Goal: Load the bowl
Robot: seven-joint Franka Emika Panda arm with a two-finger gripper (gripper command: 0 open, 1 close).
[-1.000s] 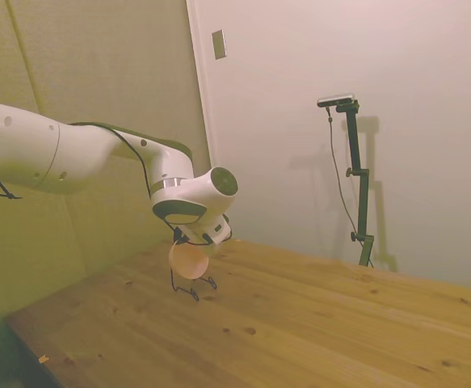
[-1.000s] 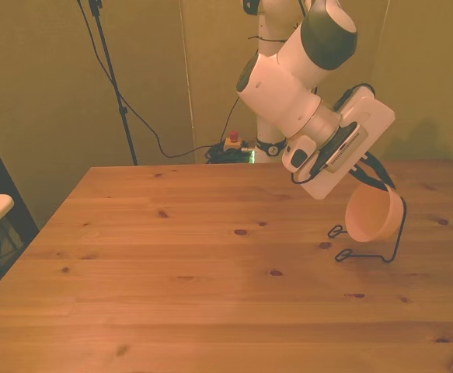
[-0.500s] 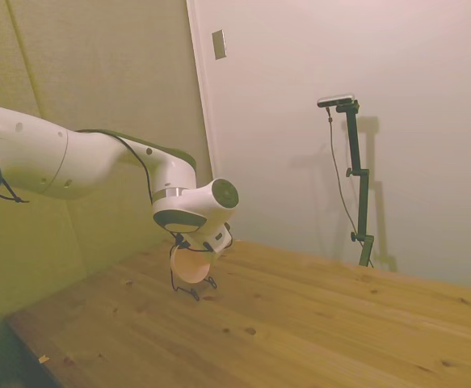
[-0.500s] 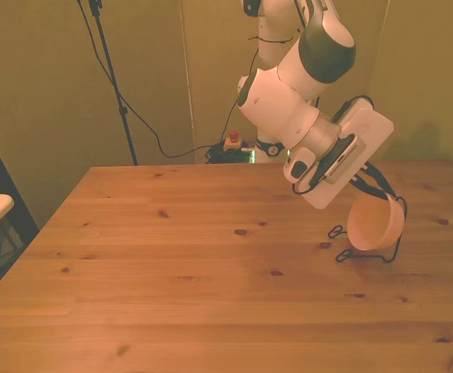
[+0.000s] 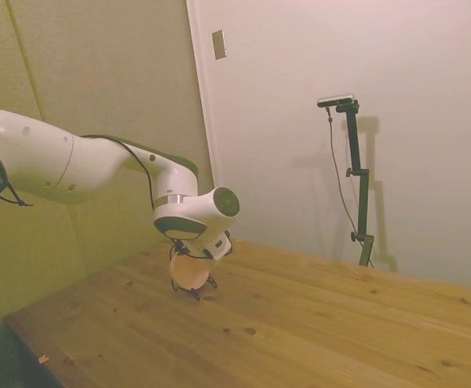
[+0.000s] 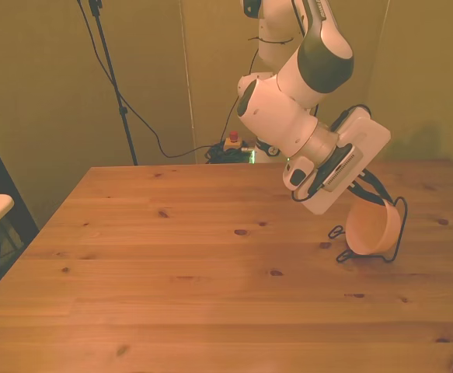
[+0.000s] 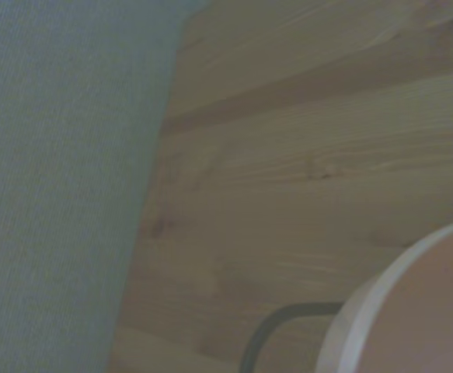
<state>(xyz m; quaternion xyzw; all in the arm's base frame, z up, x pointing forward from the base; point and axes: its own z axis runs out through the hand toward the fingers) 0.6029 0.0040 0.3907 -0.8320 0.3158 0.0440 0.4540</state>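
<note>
My arm rises from its base and bends at the elbow, so the forearm slopes toward the bench. In the side view the forearm runs nearly level, high over the bench, then turns down at the wrist. The wrist is rolled, so its white flat block sits tilted with one long face turned outward. The end effector hangs below that block, pointing slantwise down and low over the bench, close to its surface. I can make out its fingers well enough in the front view to read their spread: nearly shut.
</note>
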